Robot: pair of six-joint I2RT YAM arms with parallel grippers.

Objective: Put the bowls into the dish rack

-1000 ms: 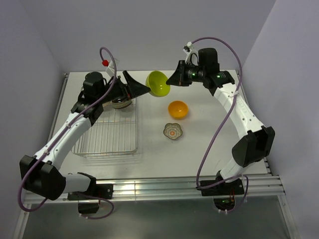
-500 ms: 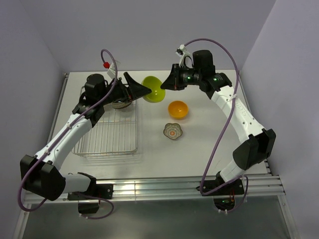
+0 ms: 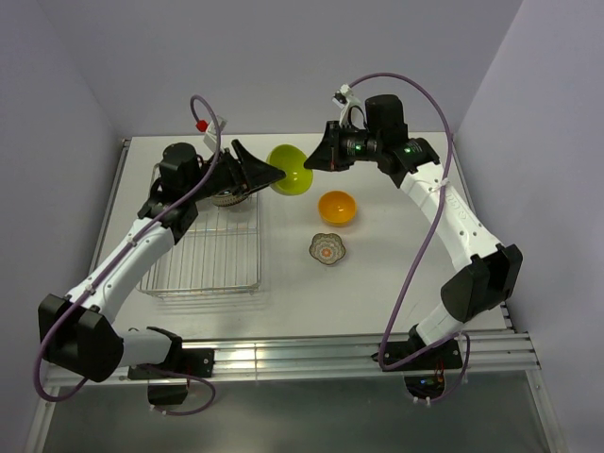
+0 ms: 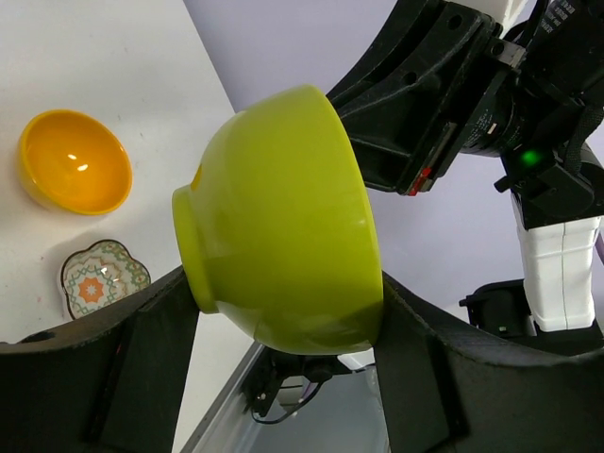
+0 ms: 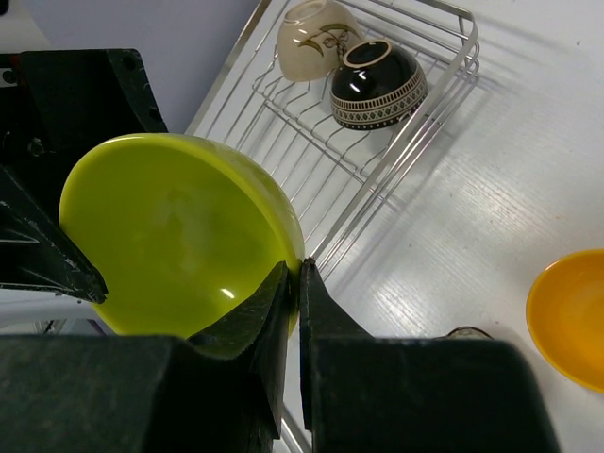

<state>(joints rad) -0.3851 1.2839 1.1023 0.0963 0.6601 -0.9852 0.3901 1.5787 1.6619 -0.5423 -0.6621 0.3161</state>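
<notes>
White worktop [image 3: 396, 283], lilac walls, and you're mid-handover at top-centre of the overhead view. The glossy lime-green round bowl [image 3: 291, 170] hangs in the air, right end effector [image 5: 294, 274] pinched tight on its rim. Your left end effector [image 4: 283, 302] straddles the bowl's body, a finger each side, but I can't tell if it's actually gripping. I'd say firm up that left grip first, then release the right, then carry it to the silver wire dish rack [image 3: 200, 255] at frame left.
</notes>
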